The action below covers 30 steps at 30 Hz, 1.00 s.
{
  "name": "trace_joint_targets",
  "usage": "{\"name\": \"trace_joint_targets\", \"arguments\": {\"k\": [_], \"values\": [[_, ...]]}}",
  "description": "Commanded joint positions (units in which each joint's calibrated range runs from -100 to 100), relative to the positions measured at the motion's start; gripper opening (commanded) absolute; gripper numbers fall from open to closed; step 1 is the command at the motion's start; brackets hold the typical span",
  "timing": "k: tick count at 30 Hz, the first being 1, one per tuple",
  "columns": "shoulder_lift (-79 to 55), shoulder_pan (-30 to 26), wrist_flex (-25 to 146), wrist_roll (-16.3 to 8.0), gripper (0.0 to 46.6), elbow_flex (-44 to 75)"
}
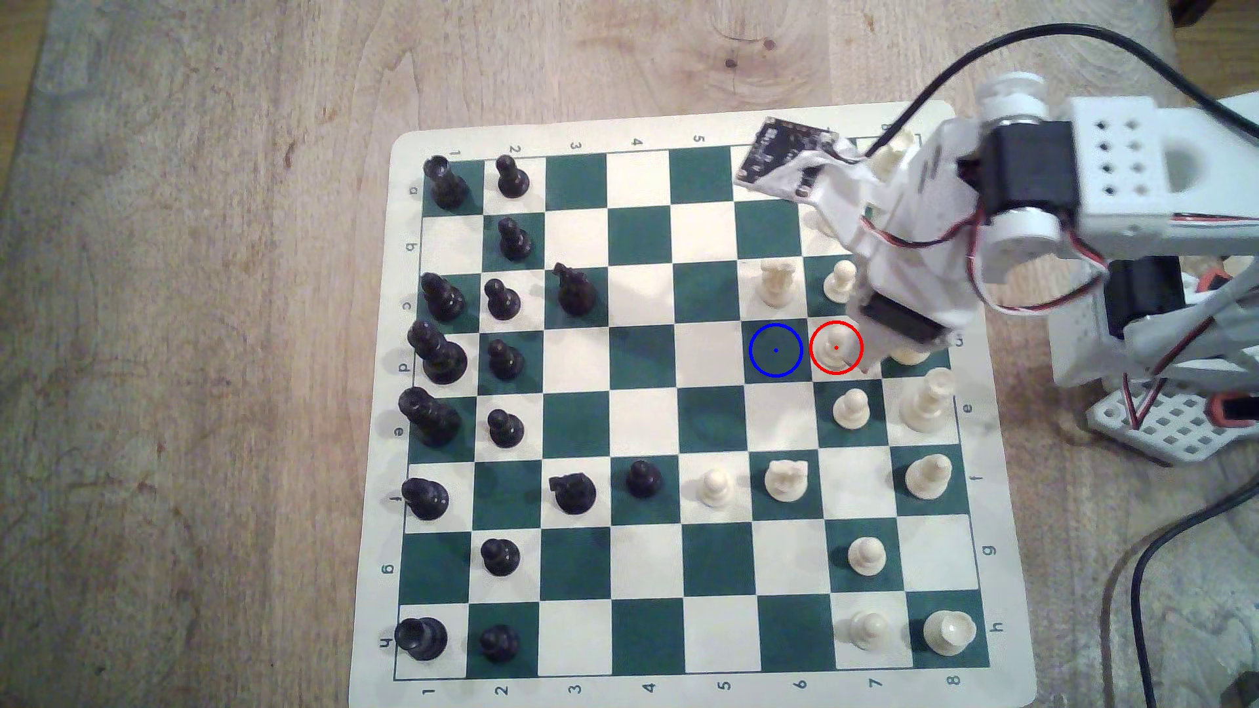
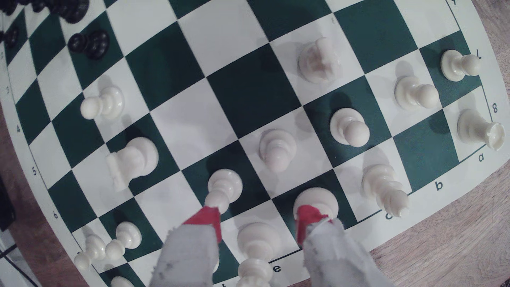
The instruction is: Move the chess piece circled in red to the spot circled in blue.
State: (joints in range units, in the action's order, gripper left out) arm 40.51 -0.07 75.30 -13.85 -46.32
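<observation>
Board edge [image 1: 715,129]: digits 1–8, letters a–h

Wooden table [image 1: 204,272] bearing a green-and-white chess mat [image 1: 688,133], the arm's white base [image 1: 1158,429] at the exterior view's right, and a black cable [image 1: 1144,585] near it.

The claw [image 1: 868,364] hangs over the chessboard [image 1: 681,408] on the wooden worktop [image 1: 204,272], its tip just beside the red-ringed cream pawn [image 1: 836,344] on the exterior view's right. The blue-ringed green square [image 1: 775,350] lies bare one square beyond the pawn, away from the claw
</observation>
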Motion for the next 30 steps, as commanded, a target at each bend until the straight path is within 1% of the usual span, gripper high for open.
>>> {"name": "trace_joint_targets", "arguments": {"k": [1,3,6,8,16,30], "values": [[-1.8,0.58,-2.82,-0.68,16.1,0.99],[-1.97,0.5,-4.05,-0.88,17.4,-0.37],[-2.48,0.35,-5.6,-0.93,17.7,-2.28],[-3.67,0.35,-6.99,-0.93,16.5,-3.64],[-7.66,0.74,-10.02,-1.22,14.5,-3.82],[-12.16,0.27,-13.55,-0.93,13.3,-5.54]]}}
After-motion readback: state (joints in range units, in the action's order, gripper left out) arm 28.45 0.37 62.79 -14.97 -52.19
